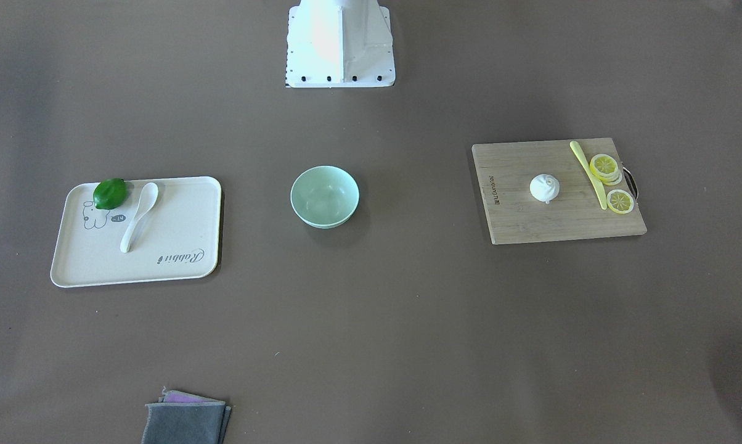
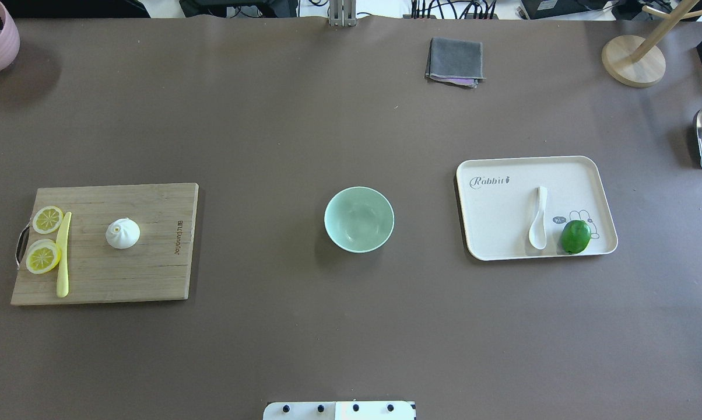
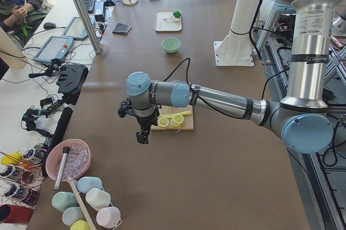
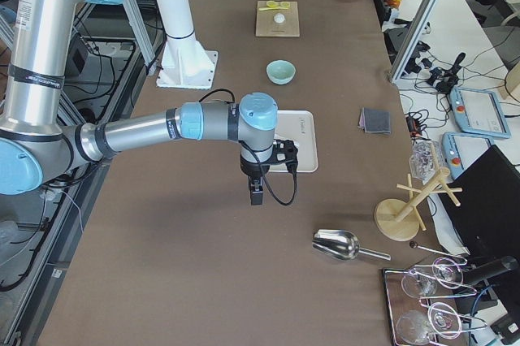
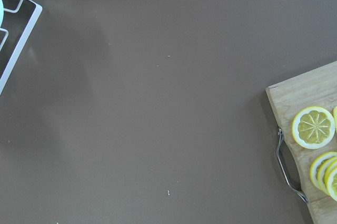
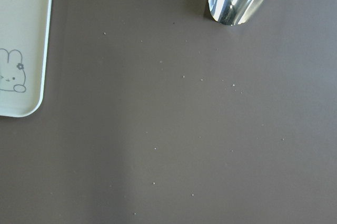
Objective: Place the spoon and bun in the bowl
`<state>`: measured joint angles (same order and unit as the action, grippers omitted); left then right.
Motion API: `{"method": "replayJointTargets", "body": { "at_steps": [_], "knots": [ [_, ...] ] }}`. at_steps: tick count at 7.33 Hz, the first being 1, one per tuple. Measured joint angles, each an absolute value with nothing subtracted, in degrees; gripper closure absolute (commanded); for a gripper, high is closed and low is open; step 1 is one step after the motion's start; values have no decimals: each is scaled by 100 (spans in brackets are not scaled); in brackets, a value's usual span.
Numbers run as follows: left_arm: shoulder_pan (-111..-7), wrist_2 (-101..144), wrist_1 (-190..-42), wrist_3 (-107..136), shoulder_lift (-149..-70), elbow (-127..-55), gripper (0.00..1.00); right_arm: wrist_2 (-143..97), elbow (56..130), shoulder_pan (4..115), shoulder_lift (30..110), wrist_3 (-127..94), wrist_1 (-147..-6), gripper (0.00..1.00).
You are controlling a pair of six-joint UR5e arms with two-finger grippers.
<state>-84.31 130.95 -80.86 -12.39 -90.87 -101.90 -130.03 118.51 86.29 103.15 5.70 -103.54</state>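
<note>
Bowl (image 2: 359,219) empty; nothing placed yet.
Bun (image 2: 122,234) sits on a wooden cutting board (image 2: 153,268) well to the bowl's left, robot's side; spoon (image 2: 539,219) lies on a cream tray (image 2: 497,227) to its right. Left gripper (image 3: 142,135) and right gripper (image 4: 256,194) hang far from the bowl; I cannot tell whether either is spread.

Even bright light, soft shadows, sharp focus, base overexposed
</note>
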Motion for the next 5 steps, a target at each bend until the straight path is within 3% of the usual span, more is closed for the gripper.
{"method": "replayJointTargets", "body": {
  "at_steps": [5],
  "knots": [
    [-8426,13049,-8597,-1222,-9078,-10473,1,-12992,12162,8833,10212,630,-10233,0]
  ]
}}
